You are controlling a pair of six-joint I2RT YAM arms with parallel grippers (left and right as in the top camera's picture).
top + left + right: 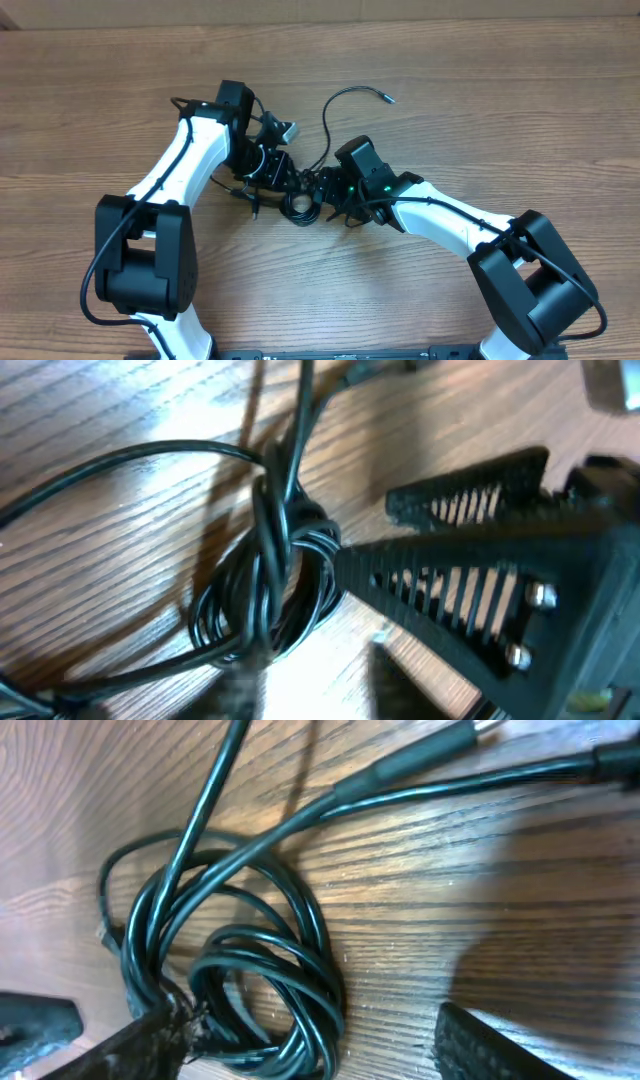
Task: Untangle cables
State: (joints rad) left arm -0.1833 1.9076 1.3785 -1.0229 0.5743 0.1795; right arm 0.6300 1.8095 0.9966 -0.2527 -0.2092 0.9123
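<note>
Overhead: cables [300, 195] bunched between my grippers, one plug end [385, 98] trailing away. Right wrist close-up: my right gripper [312, 1025] spread wide beside them. My left gripper [262, 165]: can't tell.

A brown wood-grain worktop [500, 80] is filling the whole overhead view, its grain running left to right and thin darker lines showing where the planks are meeting. Soft, even light is falling from above and leaving only faint shadows on the surface. In both close wrist views the same wood is catching pale streaks of glare between its dark grain lines.
</note>
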